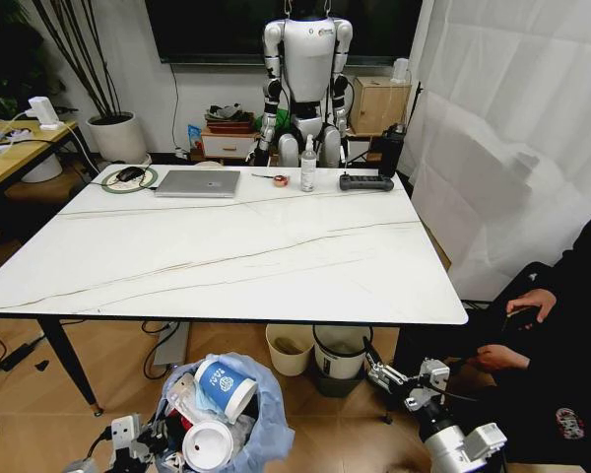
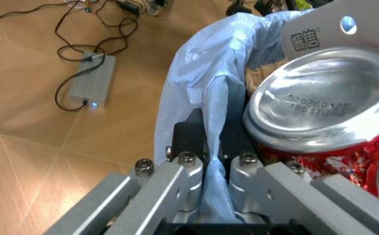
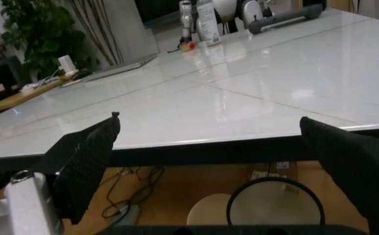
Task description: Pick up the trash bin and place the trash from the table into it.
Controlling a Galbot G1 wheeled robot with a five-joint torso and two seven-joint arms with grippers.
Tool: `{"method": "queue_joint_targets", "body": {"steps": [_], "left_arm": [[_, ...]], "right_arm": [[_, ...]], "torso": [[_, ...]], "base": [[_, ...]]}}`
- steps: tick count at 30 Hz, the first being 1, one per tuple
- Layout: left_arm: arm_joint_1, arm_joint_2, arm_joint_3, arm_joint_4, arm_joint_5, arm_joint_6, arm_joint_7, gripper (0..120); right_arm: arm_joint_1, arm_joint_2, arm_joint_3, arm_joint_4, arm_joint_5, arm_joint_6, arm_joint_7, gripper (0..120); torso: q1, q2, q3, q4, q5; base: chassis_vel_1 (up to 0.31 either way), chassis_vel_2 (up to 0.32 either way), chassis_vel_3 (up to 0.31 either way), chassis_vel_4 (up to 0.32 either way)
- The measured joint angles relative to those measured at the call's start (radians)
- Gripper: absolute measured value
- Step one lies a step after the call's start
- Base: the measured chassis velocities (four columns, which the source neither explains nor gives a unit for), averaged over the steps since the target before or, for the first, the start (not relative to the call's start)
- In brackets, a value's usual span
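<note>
The trash bin [image 1: 238, 424], lined with a crinkly light-blue bag [image 2: 196, 73], hangs low in front of the table's [image 1: 256, 256] near edge, at the left. My left gripper [image 1: 128, 440] is shut on its bagged rim, and the fingers [image 2: 183, 169] pinch the plastic. Trash fills the bin: a blue-white paper cup [image 1: 223, 386], a white lid [image 1: 208, 446] and a red can with a silver base [image 2: 317, 105]. My right gripper [image 1: 379, 374] is open and holds nothing, below the table's front edge [image 3: 242, 144] at the right, its dark fingers [image 3: 88, 166] wide apart.
A silver laptop [image 1: 198, 183], white bottle [image 1: 308, 166] and power strip [image 1: 365, 182] line the table's far edge. Under it stand a cream bin [image 1: 289, 347] and a white bin [image 1: 341, 353]. A person [image 1: 561, 335] sits at the right. A humanoid robot [image 1: 308, 69] stands behind.
</note>
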Motion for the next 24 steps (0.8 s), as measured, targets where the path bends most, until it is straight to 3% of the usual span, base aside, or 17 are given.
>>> {"method": "queue_joint_targets", "body": {"steps": [24], "left_arm": [[-0.021,-0.020,-0.004,0.035,-0.009,-0.065,0.013,0]], "right_arm": [[0.001,-0.001,-0.002,0.001,0.003,-0.002,0.002,100]], "torso": [[0.000,0.000,0.000,0.0000,0.0000]], "base": [[0.000,0.000,0.000,0.000]]}}
